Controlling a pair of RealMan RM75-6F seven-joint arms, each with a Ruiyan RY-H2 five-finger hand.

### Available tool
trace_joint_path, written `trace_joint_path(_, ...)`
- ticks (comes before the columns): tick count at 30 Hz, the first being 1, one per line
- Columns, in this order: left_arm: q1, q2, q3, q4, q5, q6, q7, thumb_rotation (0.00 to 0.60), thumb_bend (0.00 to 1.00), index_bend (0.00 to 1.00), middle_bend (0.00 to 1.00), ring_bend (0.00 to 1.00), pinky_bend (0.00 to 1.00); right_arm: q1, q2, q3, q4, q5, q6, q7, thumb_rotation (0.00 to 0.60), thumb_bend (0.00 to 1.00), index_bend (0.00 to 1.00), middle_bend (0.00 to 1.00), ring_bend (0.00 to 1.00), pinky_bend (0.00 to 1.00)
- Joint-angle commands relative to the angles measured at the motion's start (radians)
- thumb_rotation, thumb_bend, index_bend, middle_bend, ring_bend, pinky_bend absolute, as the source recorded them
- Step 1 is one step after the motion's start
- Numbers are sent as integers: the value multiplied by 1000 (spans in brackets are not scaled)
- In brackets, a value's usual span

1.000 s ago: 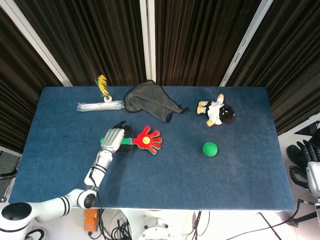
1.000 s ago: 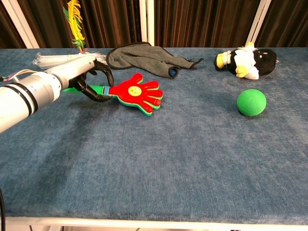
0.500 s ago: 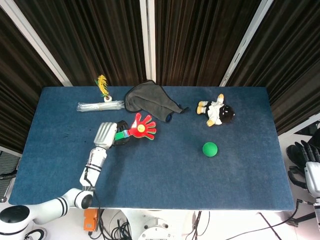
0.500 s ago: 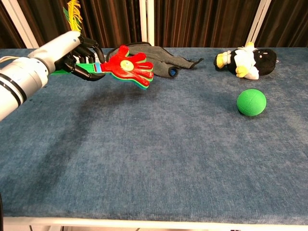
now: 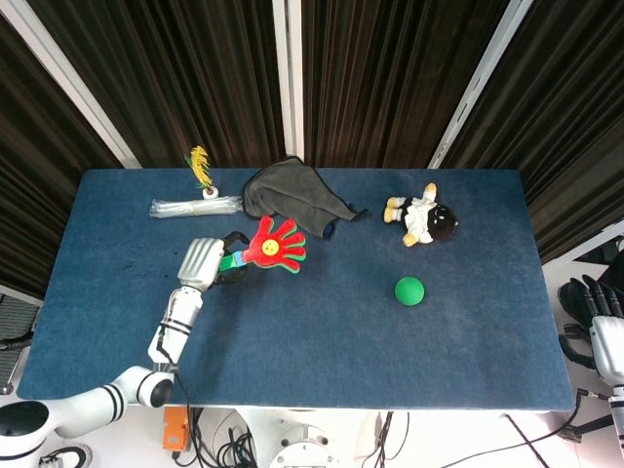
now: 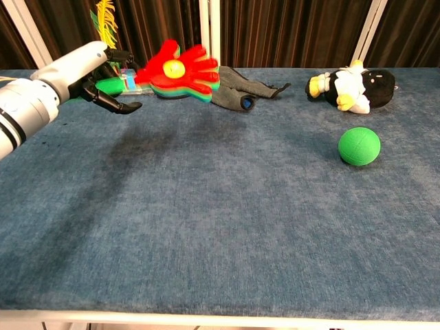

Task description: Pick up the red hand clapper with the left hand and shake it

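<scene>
Right now your left hand [image 6: 86, 75] has its fingers [image 6: 113, 103] wrapped around the green handle of the red hand clapper [image 6: 177, 71], raised off the table [image 6: 227, 227]. Shake too hard and that handle may slip out, or the clapper may snag the grey cloth [image 6: 237, 88] just behind.

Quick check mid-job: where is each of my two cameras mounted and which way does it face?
Head view: high above, looking down at the blue table; shows the left hand holding the red hand clapper, and the right hand off the right edge.
Chest view: low at the near edge, looking across; shows only the left hand.
Shared: clapper, green ball, plush toy, grey cloth.
</scene>
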Motion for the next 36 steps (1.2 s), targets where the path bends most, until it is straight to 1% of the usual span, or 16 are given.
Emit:
trace_joint_path(1,-3,12,14,4,22,1,-12,600,363,304,1000,1000,1000,1,2,-2,-2,1,-4,-1,600,240,0,0,0,0)
trace_joint_path(3,-4,12,15,6,26,4,-13,600,356,315,1000,1000,1000,1,3,-2,-4,2,-5,-2,600,241,0,0,0,0)
trace_joint_path(4,-4,10,14,10,30,11,-13,600,354,351,1000,1000,1000,1,4,-1,-5,2,-4,-2,600,241,0,0,0,0)
trace_joint_path(6,-3,3,10,17,32,24,-17,600,352,503,1000,1000,1000,1,5,-1,-6,3,-3,-3,600,241,0,0,0,0)
trace_joint_path(8,-1,-4,5,25,32,36,-21,600,348,759,1000,1000,1000,1,6,-1,-7,4,-3,-4,600,242,0,0,0,0)
trace_joint_path(9,0,-6,4,29,32,39,-22,600,344,869,1000,1000,1000,1,6,-1,-7,4,-4,-4,600,242,0,0,0,0)
trace_joint_path(11,0,-6,3,34,31,39,-26,600,335,967,1000,1000,1000,2,6,-1,-9,6,-7,-6,600,242,0,0,0,0)
trace_joint_path(14,0,-1,1,31,25,31,-33,600,327,1000,1000,1000,1000,4,7,-2,-12,7,-11,-8,600,244,0,0,0,0)
trace_joint_path(20,3,14,0,7,27,25,-65,600,327,1000,1000,1000,1000,3,5,-1,-12,9,-7,-11,600,247,0,0,0,0)
trace_joint_path(25,5,56,-6,-64,-8,-47,-135,600,329,1000,1000,1000,1000,1,5,-1,-10,11,-5,-10,600,247,0,0,0,0)
trace_joint_path(28,7,80,-14,-102,-21,-73,-185,600,331,1000,1000,1000,1000,2,5,-1,-10,11,-5,-10,600,247,0,0,0,0)
trace_joint_path(30,6,93,-16,-113,-26,-86,-195,600,335,1000,1000,1000,1000,2,5,-1,-10,10,-5,-11,600,247,0,0,0,0)
trace_joint_path(33,2,110,-12,-127,-26,-108,-206,600,376,1000,1000,1000,1000,3,5,-1,-11,11,-7,-12,600,248,0,0,0,0)
trace_joint_path(36,0,124,-6,-137,-17,-121,-222,600,470,1000,1000,1000,1000,3,4,-2,-11,11,-7,-13,600,248,0,0,0,0)
